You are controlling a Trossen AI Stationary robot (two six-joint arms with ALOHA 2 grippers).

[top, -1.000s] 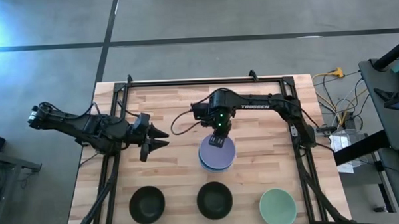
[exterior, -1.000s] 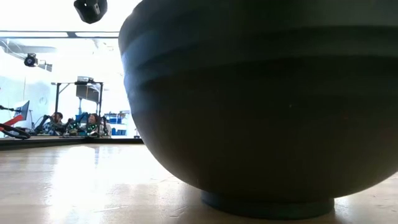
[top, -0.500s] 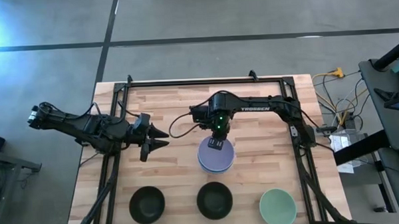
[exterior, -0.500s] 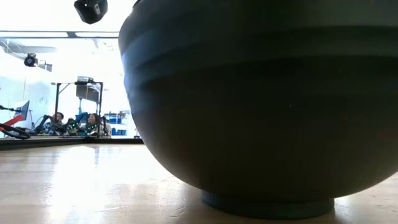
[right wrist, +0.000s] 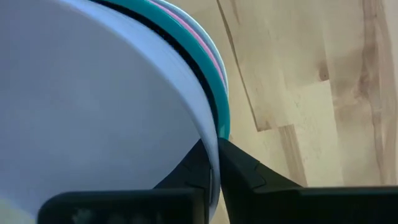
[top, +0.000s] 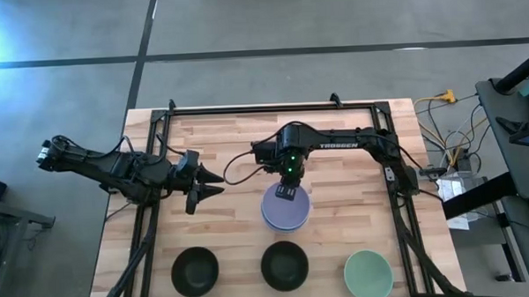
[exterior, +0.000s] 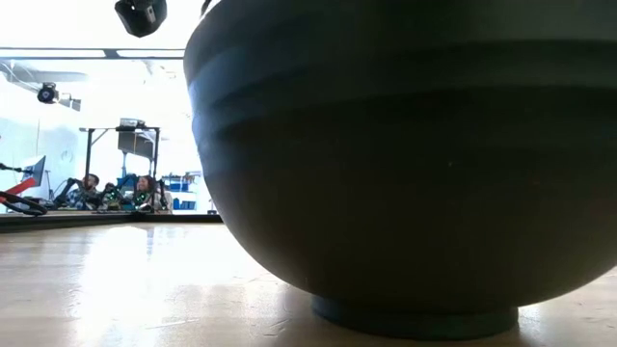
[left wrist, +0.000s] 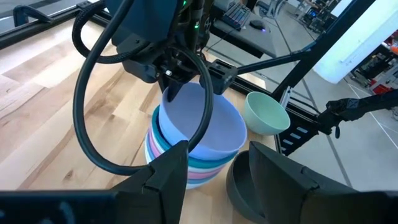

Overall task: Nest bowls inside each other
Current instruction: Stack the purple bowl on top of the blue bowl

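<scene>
Lavender bowl (top: 285, 210) now seated squarely on the stack, right pincer (top: 286, 191) still pinching its rim.

Bare table (top: 229, 136) behind — bowl stack (top: 286, 209) seemingly mid-table

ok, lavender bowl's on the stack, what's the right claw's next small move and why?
Probably open fully and lift clear. The right claw pinches the rim of the lavender bowl, which already sits nested on the stack, so letting go seems due. The left claw waits open nearby.
</scene>
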